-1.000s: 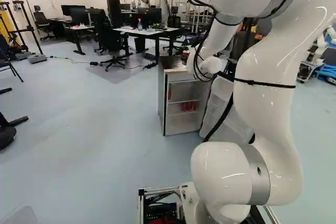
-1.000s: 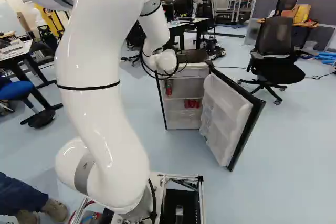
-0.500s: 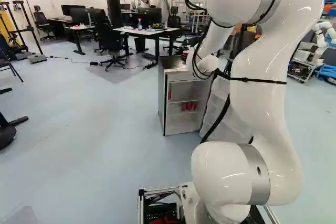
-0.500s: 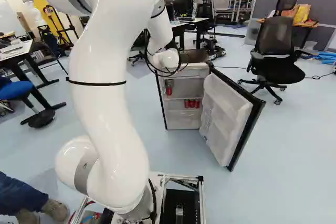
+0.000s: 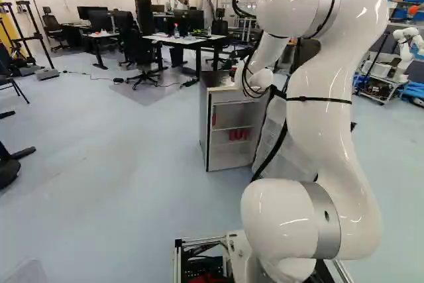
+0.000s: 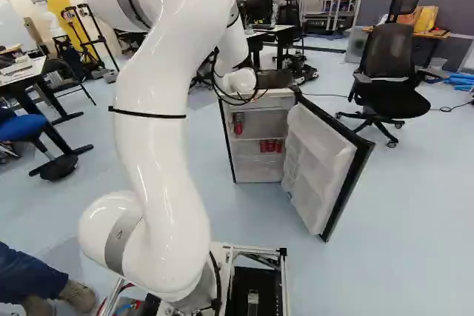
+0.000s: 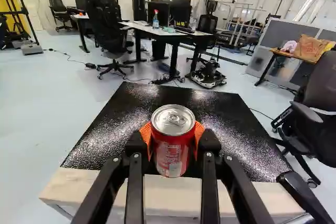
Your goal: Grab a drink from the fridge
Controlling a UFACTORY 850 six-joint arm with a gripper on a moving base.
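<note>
Clock directions are given with twelve straight ahead along the gripper or, for the base, along its view. The gripper (image 7: 174, 136) is closed to about a can's width, its orange pads (image 7: 146, 139) bearing on both sides of one red can (image 7: 172, 156). The can is upright, lid towards the camera, over the front edge of the fridge top (image 7: 118, 116); whether its foot touches that surface cannot be told. The fridge (image 5: 205, 130) stands at twelve o'clock from the base, with further red cans (image 6: 271, 146) on an inner shelf. The grasp appears made, and what remains is judged to be bringing the can further over the fridge top and setting it down there. Principal hazard: the fridge door (image 6: 329, 175), swung open at one o'clock from the base; a low or rightward retreat could strike it, and its apparent top edge (image 7: 302, 195) lies near, at four o'clock from the can. Second: a downward move begun too soon could knock the can's foot on the front edge, tilting it in the pads. Third: smooth, possibly damp metal may slip under a jerky start. Fourth: the looped cable (image 6: 222, 96) by the wrist could snag the door during a turn.
</note>
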